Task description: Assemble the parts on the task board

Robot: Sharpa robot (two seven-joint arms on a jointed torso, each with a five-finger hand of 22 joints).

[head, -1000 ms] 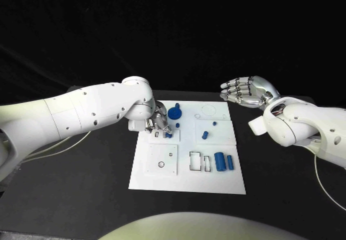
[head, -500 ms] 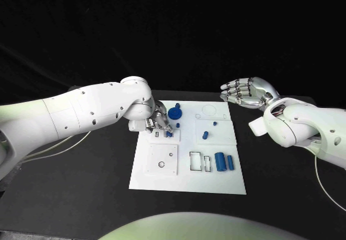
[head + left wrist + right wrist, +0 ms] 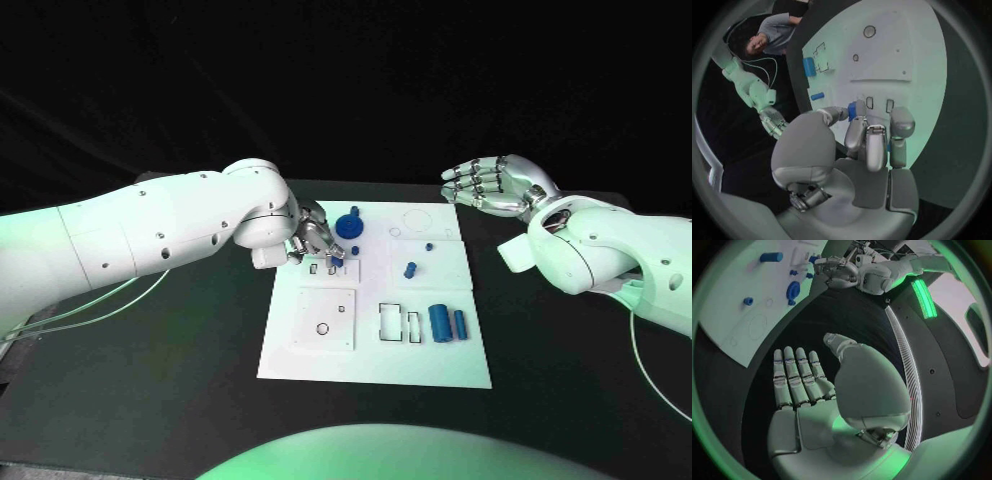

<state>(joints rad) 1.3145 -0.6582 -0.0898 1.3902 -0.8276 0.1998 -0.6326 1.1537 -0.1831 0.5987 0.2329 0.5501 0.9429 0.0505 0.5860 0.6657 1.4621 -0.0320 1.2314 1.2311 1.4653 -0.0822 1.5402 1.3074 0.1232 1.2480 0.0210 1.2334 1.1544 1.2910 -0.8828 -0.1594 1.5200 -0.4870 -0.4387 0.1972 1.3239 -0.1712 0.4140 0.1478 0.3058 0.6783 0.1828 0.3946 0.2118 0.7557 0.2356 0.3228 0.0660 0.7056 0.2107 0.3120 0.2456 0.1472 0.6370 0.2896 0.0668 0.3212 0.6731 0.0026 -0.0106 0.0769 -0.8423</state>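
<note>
Left robot hand (image 3: pixel 315 243) pinches a small blue part (image 3: pixel 333 262) over the task board (image 3: pixel 378 350) slots near its left edge; seat it squarely, while right robot hand (image 3: pixel 490 184) hangs wide.

two blue cylinders at board's front right; left hand (image 3: pixel 315 243) over rear-left slots

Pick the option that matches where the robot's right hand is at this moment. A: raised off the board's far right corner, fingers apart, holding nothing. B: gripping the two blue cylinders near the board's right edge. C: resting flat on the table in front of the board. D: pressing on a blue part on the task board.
A: the right hand is lifted beyond the task board's far right corner with fingers apart and nothing in it; the right wrist view shows its empty palm.
</note>
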